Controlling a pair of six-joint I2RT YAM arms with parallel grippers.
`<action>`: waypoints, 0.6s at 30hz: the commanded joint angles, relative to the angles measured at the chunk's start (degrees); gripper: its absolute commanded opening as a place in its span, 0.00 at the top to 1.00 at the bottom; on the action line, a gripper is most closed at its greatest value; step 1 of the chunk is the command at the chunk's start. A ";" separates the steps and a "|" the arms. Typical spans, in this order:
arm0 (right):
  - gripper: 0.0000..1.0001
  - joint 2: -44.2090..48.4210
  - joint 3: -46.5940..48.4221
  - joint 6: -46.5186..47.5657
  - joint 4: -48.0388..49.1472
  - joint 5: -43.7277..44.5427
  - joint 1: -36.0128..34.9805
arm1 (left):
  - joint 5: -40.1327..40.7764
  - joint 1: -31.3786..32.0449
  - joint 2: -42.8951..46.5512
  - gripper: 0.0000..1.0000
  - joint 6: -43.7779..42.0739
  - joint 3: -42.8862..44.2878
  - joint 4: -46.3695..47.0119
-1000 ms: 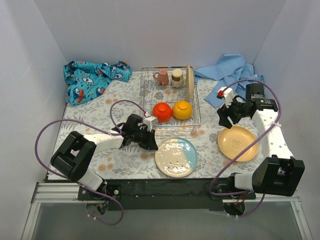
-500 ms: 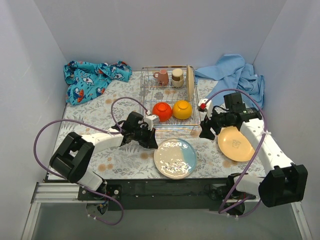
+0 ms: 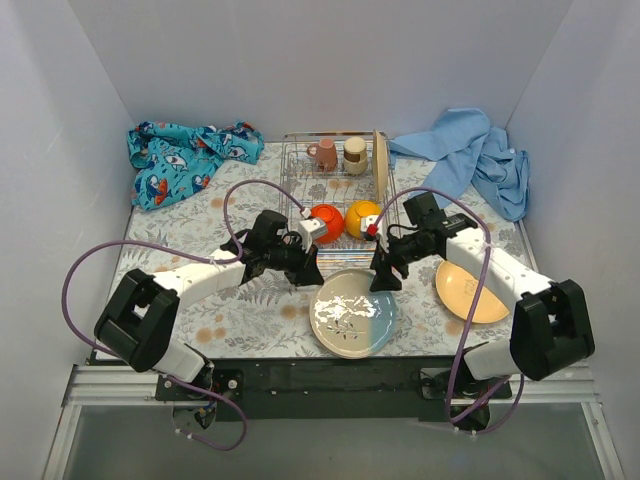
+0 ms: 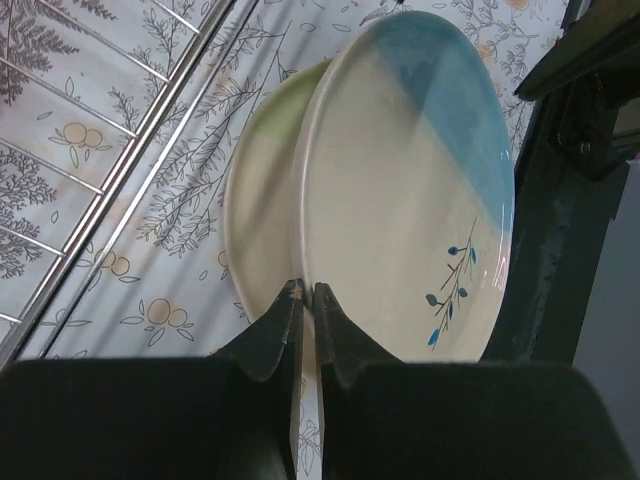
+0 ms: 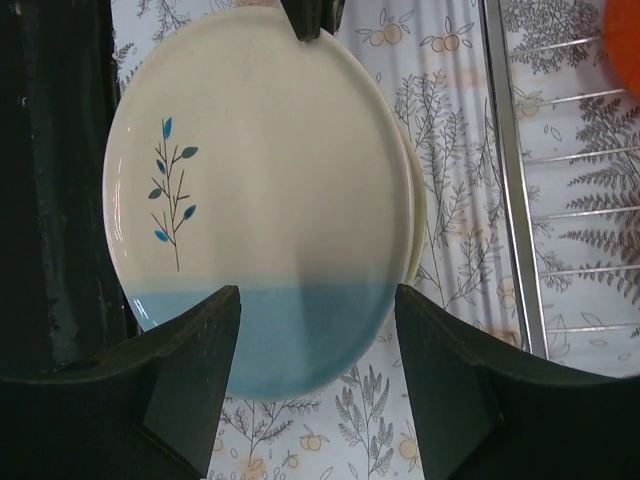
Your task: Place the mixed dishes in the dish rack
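My left gripper (image 3: pixel 310 272) is shut on the left rim of the cream-and-light-blue plate (image 3: pixel 352 314), which is tilted up off the table; the wrist view shows the jaws (image 4: pixel 305 298) pinching the rim of this plate (image 4: pixel 400 190). My right gripper (image 3: pixel 383 278) is open just above the plate's right edge, its fingers (image 5: pixel 318 300) straddling the blue part of the plate (image 5: pixel 260 170). The yellow-orange plate (image 3: pixel 470 292) lies at the right. The dish rack (image 3: pixel 340 195) holds the red bowl (image 3: pixel 325 222), the orange bowl (image 3: pixel 362 218), the pinkish mug (image 3: pixel 323 154), the cream-and-tan mug (image 3: pixel 354 154) and the upright tan plate (image 3: pixel 380 165).
A blue patterned cloth (image 3: pixel 185 158) lies at the back left and a plain light-blue cloth (image 3: pixel 470 155) at the back right. The rack's front bar (image 5: pixel 510 180) runs close behind the held plate. White walls enclose the table on three sides.
My right arm has swung left from over the yellow-orange plate to the cream-and-light-blue plate. My left gripper has shifted a little right and up, tilting that plate.
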State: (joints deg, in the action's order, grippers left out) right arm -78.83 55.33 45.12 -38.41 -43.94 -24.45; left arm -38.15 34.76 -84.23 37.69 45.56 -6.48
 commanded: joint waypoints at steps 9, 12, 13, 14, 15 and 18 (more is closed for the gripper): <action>0.30 -9.58 6.54 1.81 3.17 -3.34 -1.13 | -6.94 3.12 6.09 1.00 -7.02 4.01 -0.73; 0.30 -11.95 7.42 1.55 2.38 -4.92 -1.13 | -6.15 3.29 6.70 1.00 -7.19 3.92 0.41; 0.31 -12.75 7.86 1.63 0.99 -6.40 -1.13 | -5.45 3.29 6.97 1.00 -7.28 3.75 0.94; 0.37 -13.54 9.17 1.72 -0.16 -7.29 -1.13 | -5.01 3.29 7.40 1.00 -7.46 3.57 1.47; 0.42 -14.94 9.70 2.51 -1.30 -8.17 -1.13 | -4.74 3.38 7.67 1.00 -7.63 3.14 2.34; 0.64 -15.74 10.76 2.51 -3.59 -10.63 -1.22 | -3.16 3.38 7.59 1.00 -8.42 2.78 3.14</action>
State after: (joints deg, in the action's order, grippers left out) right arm -93.01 63.40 46.61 -38.28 -50.22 -25.61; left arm -39.20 37.28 -80.25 31.24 47.75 -6.42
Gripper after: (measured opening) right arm 0.458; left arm 0.037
